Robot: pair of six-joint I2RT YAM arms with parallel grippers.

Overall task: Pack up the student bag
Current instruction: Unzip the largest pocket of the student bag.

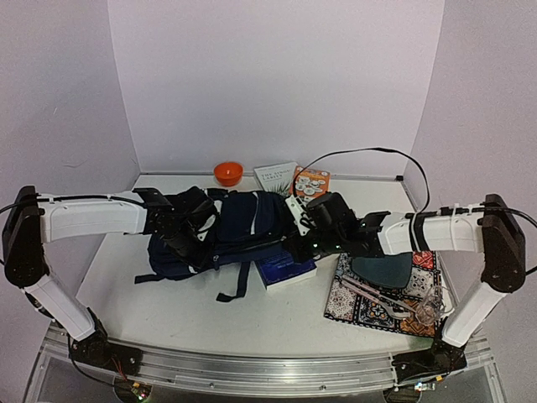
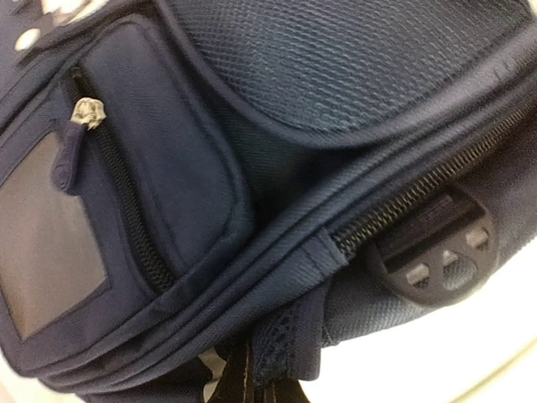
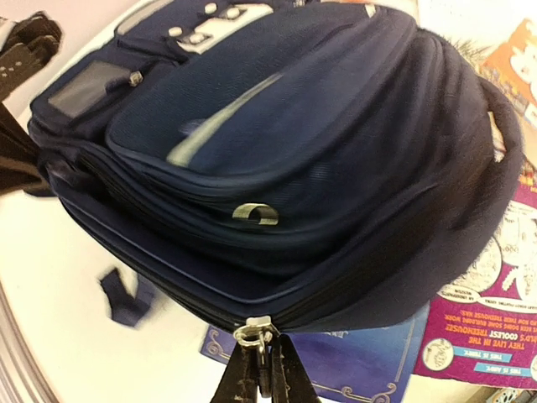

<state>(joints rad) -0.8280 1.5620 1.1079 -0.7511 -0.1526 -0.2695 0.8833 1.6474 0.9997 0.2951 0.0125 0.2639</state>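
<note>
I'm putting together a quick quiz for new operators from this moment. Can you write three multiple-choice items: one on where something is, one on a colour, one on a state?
1. Where is the orange bowl?
A) at the back of the table, behind the student bag
B) on top of the bag
C) at the near edge of the table

2. What colour is the student bag?
A) red
B) navy blue
C) green

3. What is the right tool doing?
A) open above the bowl
B) shut on the bag's zip pull
C) holding the bowl

Answers:
1 A, the top view shows it by the back wall, beyond the bag.
2 B, every view shows dark blue fabric.
3 B, the right wrist view shows it pinching the metal pull.
</note>
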